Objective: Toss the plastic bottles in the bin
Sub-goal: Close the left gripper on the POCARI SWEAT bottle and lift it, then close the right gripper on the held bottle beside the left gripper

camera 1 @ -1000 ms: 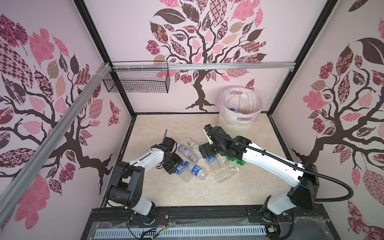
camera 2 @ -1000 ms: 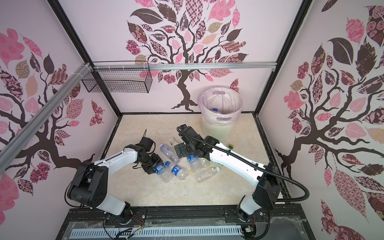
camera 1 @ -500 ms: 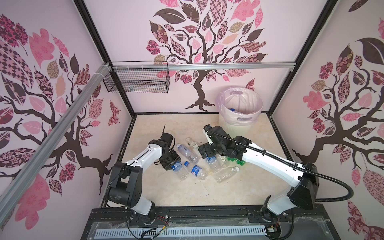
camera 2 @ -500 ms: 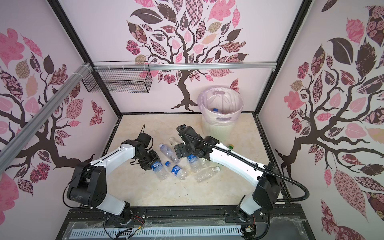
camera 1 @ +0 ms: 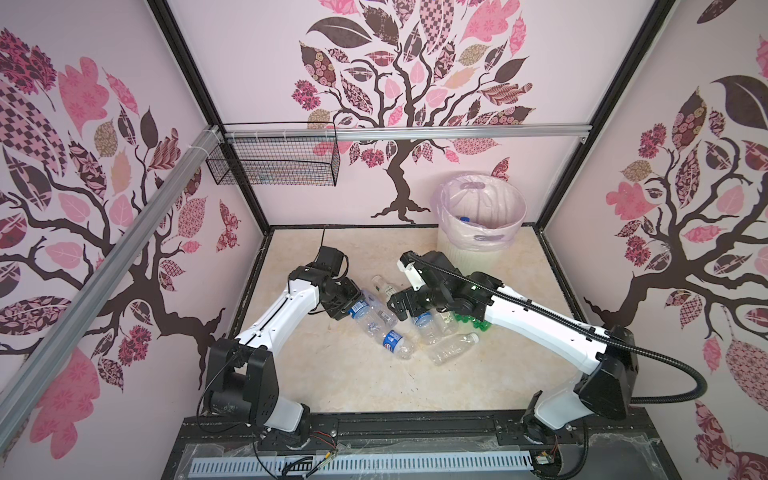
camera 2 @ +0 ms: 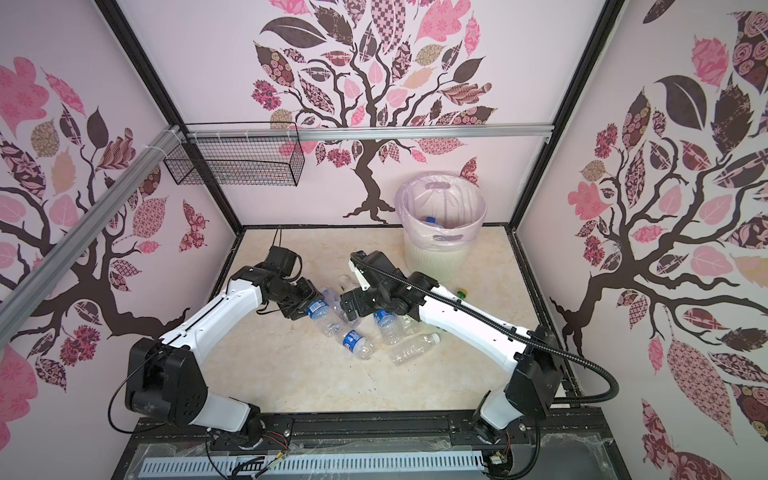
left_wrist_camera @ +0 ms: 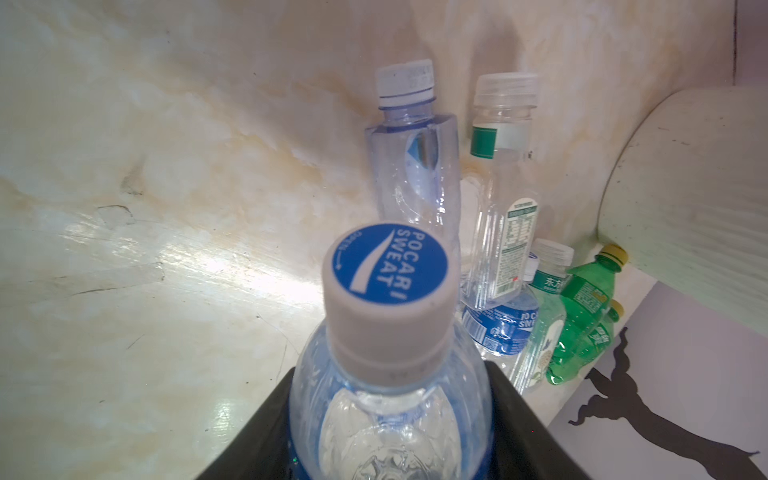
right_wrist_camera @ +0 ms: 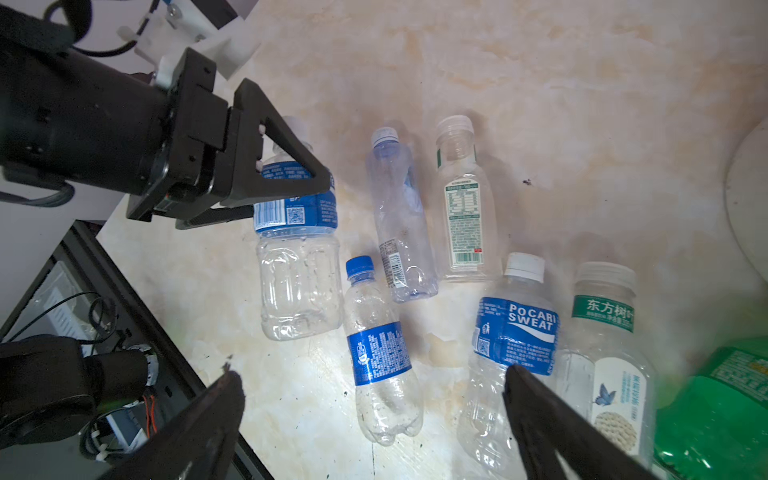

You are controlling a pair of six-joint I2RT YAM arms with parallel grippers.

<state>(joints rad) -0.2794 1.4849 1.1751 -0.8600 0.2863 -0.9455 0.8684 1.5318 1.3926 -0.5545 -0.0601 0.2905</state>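
Note:
My left gripper (camera 1: 347, 309) (left_wrist_camera: 390, 399) is shut on a clear plastic bottle (left_wrist_camera: 384, 266) with a blue Pocari Sweat label and grey cap. The left wrist view shows both fingers pressed against that bottle (right_wrist_camera: 297, 257). My right gripper (camera 1: 399, 309) (right_wrist_camera: 374, 376) hangs open over a small blue-capped bottle (right_wrist_camera: 376, 345) and holds nothing. Several more bottles lie on the floor in both top views: a blue-labelled one (camera 1: 392, 341), a clear one (camera 1: 453, 349) and green ones (camera 1: 469, 322). The cream ribbed bin (camera 1: 469, 253) (camera 2: 432, 257) stands at the back right with a bottle (camera 1: 464, 217) inside.
A black wire basket (camera 1: 274, 162) hangs on the back wall at the left. Walls close the floor on three sides, and a black frame rail (camera 1: 374, 419) runs along the front. The two grippers are close together over the bottle pile.
My left gripper has narrowed onto the Pocari bottle and moved with it a little toward the back. The right arm has moved and turned a little and stayed open.

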